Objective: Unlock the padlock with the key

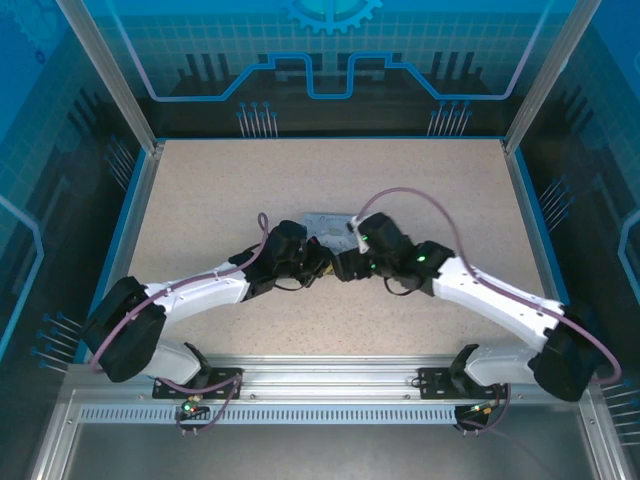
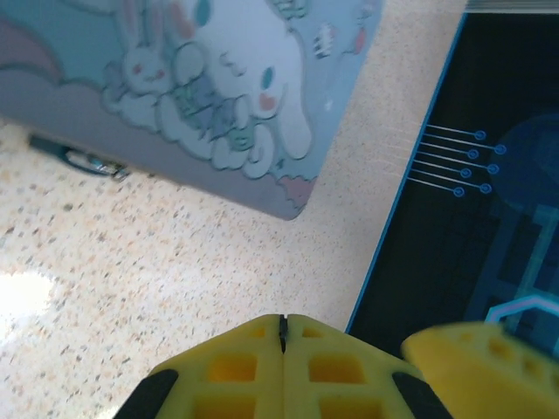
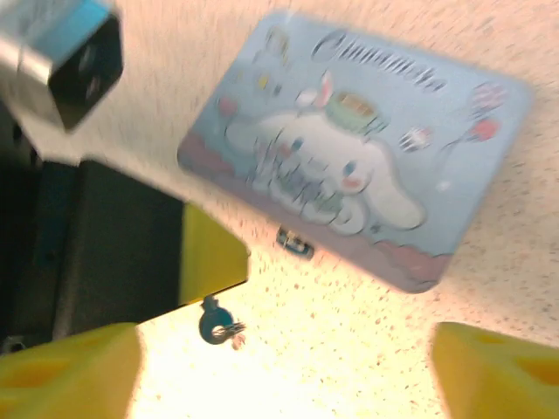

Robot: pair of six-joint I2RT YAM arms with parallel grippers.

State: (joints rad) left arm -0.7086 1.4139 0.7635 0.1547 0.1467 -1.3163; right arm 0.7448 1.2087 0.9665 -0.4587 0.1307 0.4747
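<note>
The padlock point(image 3: 294, 243), tiny with a blue body, lies on the table against the near edge of the cartoon tin; in the left wrist view the padlock point(image 2: 83, 157) is at the upper left. My left gripper point(image 2: 282, 325) is shut, with a thin dark sliver of the key point(image 2: 281, 332) pinched at its tips. In the right wrist view the key point(image 3: 217, 325) hangs by its round head below the left gripper's yellow finger point(image 3: 210, 253). My right gripper point(image 3: 284, 384) is open, with nothing between its fingers, facing the key. Both the left gripper point(image 1: 318, 262) and the right gripper point(image 1: 345, 265) meet just in front of the tin.
The pale blue-grey tin point(image 1: 325, 222) with a cartoon print lies flat at mid-table behind the grippers. The speckled table point(image 1: 200, 190) ends at a blue rim point(image 2: 410, 166) with a dark drop beyond. A yellow finger point(image 2: 489, 367) of the right gripper sits close beside my left one.
</note>
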